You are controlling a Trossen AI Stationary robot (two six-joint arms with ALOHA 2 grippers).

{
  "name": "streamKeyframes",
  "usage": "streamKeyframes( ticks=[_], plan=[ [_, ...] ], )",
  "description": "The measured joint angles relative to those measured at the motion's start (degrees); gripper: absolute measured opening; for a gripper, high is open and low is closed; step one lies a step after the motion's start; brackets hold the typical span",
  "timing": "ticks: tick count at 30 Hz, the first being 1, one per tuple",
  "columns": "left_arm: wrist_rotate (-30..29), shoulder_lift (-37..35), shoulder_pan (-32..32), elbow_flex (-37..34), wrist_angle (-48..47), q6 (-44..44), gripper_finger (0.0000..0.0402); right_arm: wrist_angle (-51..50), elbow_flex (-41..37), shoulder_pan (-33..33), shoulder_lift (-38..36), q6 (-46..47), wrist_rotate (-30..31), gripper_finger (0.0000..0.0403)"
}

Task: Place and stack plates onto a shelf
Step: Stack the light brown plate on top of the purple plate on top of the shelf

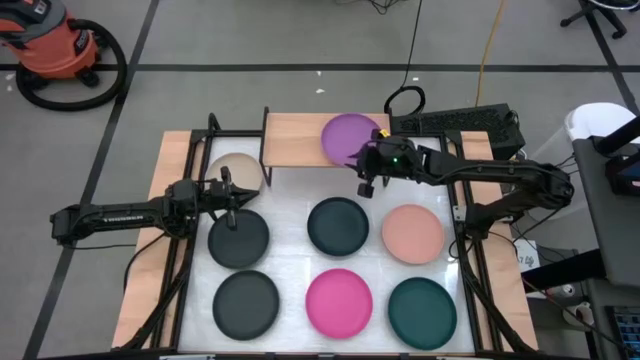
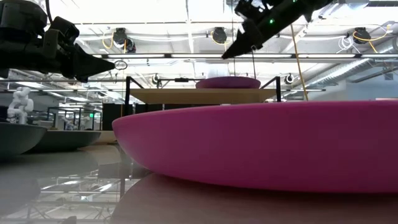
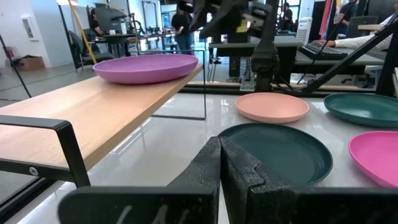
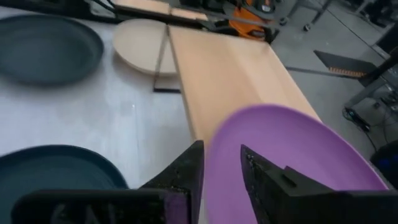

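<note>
**Q:** Fingers, status on both?

**A:** Left gripper [image 1: 228, 188] fingers [image 3: 249, 180] pressed together, nothing in them. It hovers above the counter [image 1: 290, 255] at the near-left corner of the shelf [image 1: 295, 140], between the beige plate [image 1: 236, 170] and a dark grey plate [image 1: 238, 238]. Right gripper [image 1: 366, 174] fingers [image 4: 186, 165] stand slightly apart over the near rim of the purple plate [image 1: 350, 137], not clamped on it.

**Q:** Plates, front to back?

**A:** Front row on the counter: second dark grey plate [image 1: 245, 304], hot pink plate [image 1: 338, 300], dark teal plate [image 1: 422, 311]. Middle row: the first dark grey one on the left, another dark teal plate [image 1: 337, 225] in the centre, salmon-pink plate [image 1: 412, 233] on the right. Behind those, the beige one lies on the counter, beside the shelf's left end.

**Q:** Anything on the shelf?

**A:** Only the purple plate, flat on the right end of the wooden top. Left part of the top is bare wood.

**Q:** Beyond the counter?

**A:** Orange shop vacuum [image 1: 55, 45] on the floor, far left.
</note>
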Motion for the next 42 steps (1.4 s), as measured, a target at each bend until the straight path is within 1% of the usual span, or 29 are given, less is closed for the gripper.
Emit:
streamKeyframes(
  ticks=[7, 17, 27, 31, 36, 39, 42],
  plan=[
    [0.0, 0.0, 0.0, 0.0, 0.0, 0.0, 0.0006, 0.9, 0.0, 6.3, -1.4, -0.3, 0.0, 0.0087],
    [0.0, 0.0, 0.0, 0.0, 0.0, 0.0, 0.0006, 0.9, 0.0, 15.8, -1.8, 1.9, 0.0, 0.0086],
    [0.0, 0.0, 0.0, 0.0, 0.0, 0.0, 0.0006, 2.9, -0.1, 21.5, -1.8, 2.8, 0.3, 0.0086],
    [0.0, 0.0, 0.0, 0.0, 0.0, 0.0, 0.0006, 8.3, -3.9, 23.6, -1.9, 3.0, 1.0, 0.0086],
    [0.0, 0.0, 0.0, 0.0, 0.0, 0.0, 0.0006, 18.1, -9.7, 25.8, -2.3, 0.7, 6.8, 0.0086],
    [0.0, 0.0, 0.0, 0.0, 0.0, -0.1, 0.0006, 20.0, -11.7, 25.9, -3.1, 1.4, 9.1, 0.0086],
    [0.1, 0.0, 0.0, 0.0, 0.1, -2.5, 0.0006, 20.4, -12.5, 26.2, -4.5, 3.9, 9.1, 0.0086]
  ],
)
